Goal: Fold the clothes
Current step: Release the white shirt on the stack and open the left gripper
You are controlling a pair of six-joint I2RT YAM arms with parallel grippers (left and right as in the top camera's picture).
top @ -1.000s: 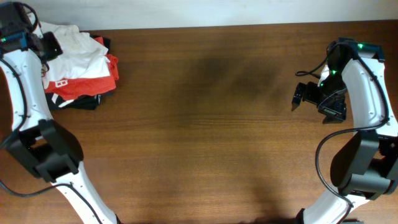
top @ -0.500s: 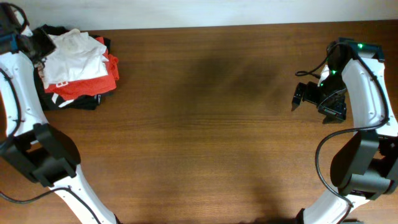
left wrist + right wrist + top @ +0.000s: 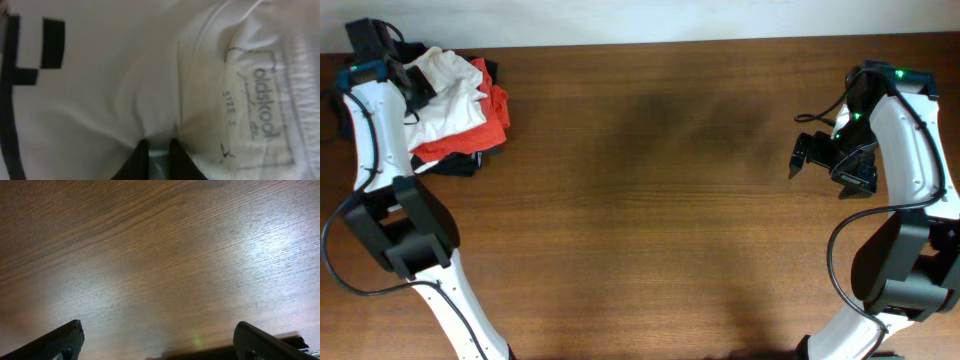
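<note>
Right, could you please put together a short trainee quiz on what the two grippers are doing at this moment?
1. True or false: the right gripper is shut on a garment.
2. What is the left gripper pinching? A the white shirt; B a blue towel; C nothing at all.
3. Which size letter is printed on the label inside that shirt?

Key: 1 false, its fingers stand wide apart over the bare table. 2 A. 3 S.
</note>
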